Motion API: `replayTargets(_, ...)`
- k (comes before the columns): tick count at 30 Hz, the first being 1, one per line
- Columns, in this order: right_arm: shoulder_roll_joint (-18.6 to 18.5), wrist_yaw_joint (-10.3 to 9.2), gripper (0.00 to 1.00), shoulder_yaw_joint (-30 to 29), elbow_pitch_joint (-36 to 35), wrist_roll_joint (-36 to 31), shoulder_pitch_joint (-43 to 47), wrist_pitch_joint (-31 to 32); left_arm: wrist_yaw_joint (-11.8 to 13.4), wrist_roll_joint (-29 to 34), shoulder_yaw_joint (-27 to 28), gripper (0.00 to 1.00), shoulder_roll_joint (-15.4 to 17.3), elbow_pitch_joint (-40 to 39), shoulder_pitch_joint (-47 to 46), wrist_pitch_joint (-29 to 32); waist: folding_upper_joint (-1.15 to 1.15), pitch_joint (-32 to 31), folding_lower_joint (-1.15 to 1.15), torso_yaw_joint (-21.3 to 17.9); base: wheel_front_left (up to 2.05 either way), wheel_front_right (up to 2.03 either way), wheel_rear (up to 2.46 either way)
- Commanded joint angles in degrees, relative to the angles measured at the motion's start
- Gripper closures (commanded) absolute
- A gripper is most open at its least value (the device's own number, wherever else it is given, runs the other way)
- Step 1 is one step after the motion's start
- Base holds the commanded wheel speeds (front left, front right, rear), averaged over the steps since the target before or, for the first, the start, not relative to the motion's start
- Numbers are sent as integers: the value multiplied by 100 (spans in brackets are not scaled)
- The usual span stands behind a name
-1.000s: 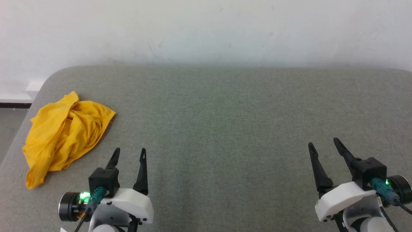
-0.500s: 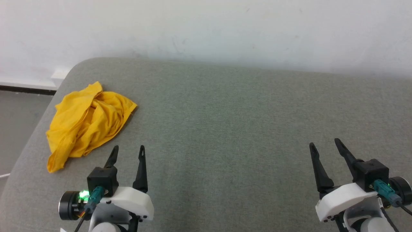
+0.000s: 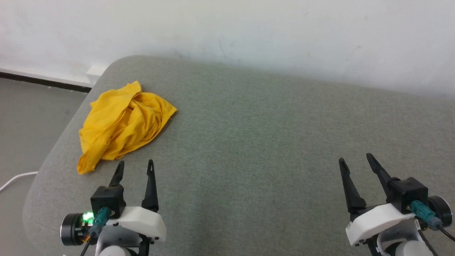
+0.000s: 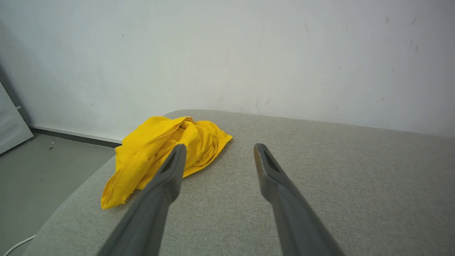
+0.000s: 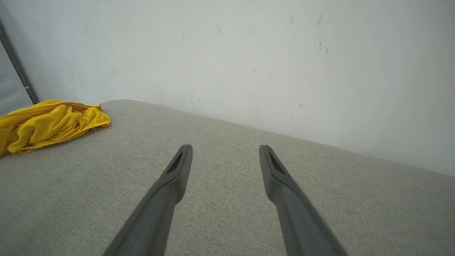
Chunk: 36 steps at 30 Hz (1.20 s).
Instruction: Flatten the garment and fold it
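The garment lies crumpled at upper left on the worktop. My left end effector and right end effector stand wide and empty. I judge this the approach; next, reach and pinch a hem.

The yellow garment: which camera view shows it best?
Head view: the whole crumpled garment lies unobstructed on the grey surface. Left wrist view is closer, but a finger of the left end effector overlaps it. Right wrist view cuts it off at its left edge.
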Motion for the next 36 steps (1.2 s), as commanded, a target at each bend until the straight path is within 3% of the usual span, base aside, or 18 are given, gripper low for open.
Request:
replayTargets(1,9,-5,0,-2,31,33,-61,-60,55,-57,-6,0,34,33,-38,-67,0,-12,0,104,0,0,0)
replayTargets(36,17,-8,0,9,248,277,-86,-464,459,-338,-91,0,118,278,-44,-488,0,-58,0,1370,-1,-1,-1)
